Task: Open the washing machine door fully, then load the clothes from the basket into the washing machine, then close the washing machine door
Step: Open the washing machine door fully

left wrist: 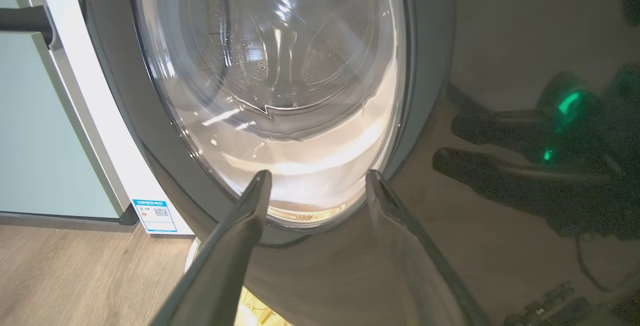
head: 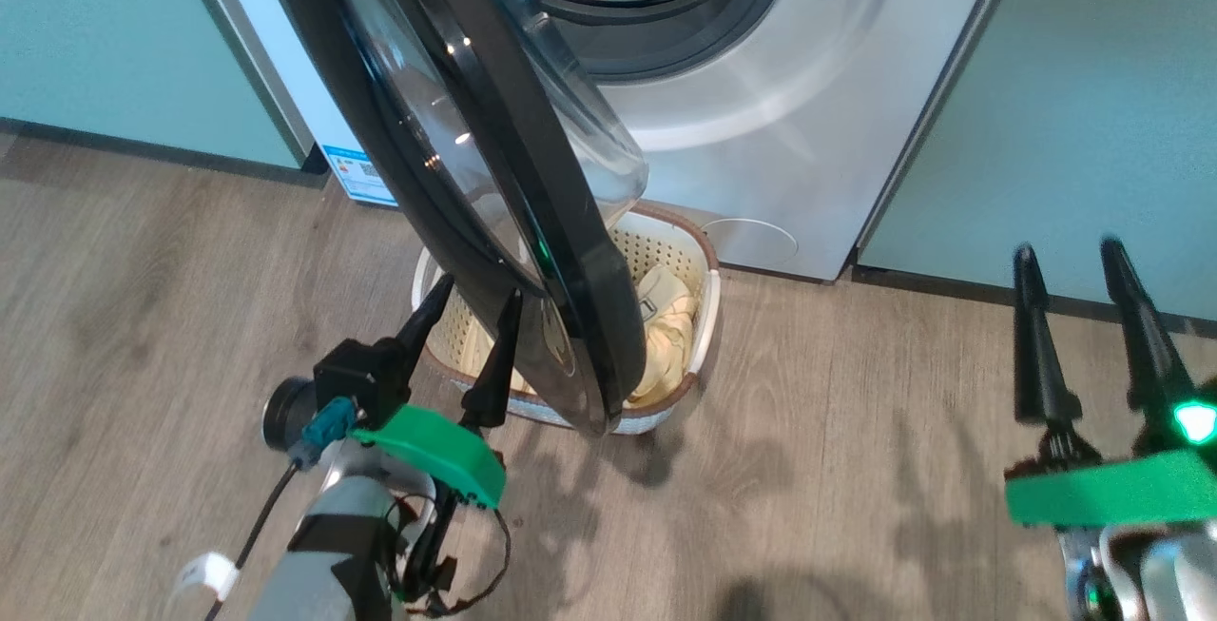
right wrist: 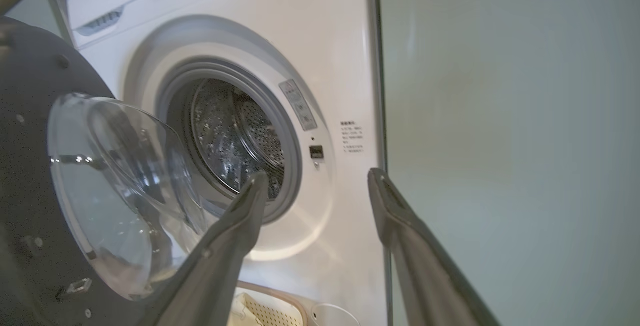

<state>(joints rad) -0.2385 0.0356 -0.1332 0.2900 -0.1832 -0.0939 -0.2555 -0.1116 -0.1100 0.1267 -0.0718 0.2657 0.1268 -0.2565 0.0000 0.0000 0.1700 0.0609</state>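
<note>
Left claw [head: 481, 288], fingers apart, is hovering at the washing machine door [head: 494, 174] just ahead; right claw [head: 1068, 248] is hanging spread.

White washing machine [head: 761, 79], black-rimmed door [head: 570, 298], cream perforated basket [head: 658, 250], yellow clothes [head: 667, 331].

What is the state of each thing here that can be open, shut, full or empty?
washing machine door: open, swung out above the basket.
washing machine: mouth uncovered; no clothes seen in the visible part of the drum.
basket: on the floor before the machine, holding clothes.
clothes: heaped in the basket.
left gripper: open, empty, by the door's outer face.
right gripper: open, empty.
</note>
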